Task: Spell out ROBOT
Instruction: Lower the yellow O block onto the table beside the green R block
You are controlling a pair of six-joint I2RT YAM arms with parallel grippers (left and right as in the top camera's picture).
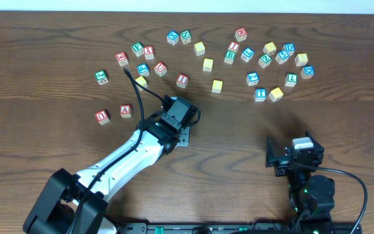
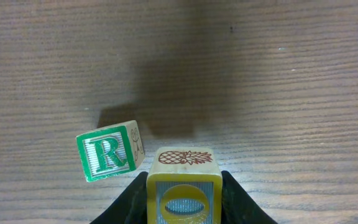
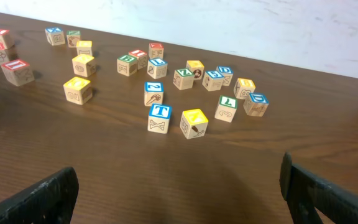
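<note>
Lower centre of the left wrist view: left jaws grip the yellow O cube (pineapple on top), just right of the green R cube on the tabletop; right jaws gape open.

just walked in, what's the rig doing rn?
It is spelling with letter cubes. The left gripper is shut on a yellow O cube, holding it beside the green R cube on the table. The right gripper is open and holds nothing. The blue T cube lies among the scattered cubes.
</note>
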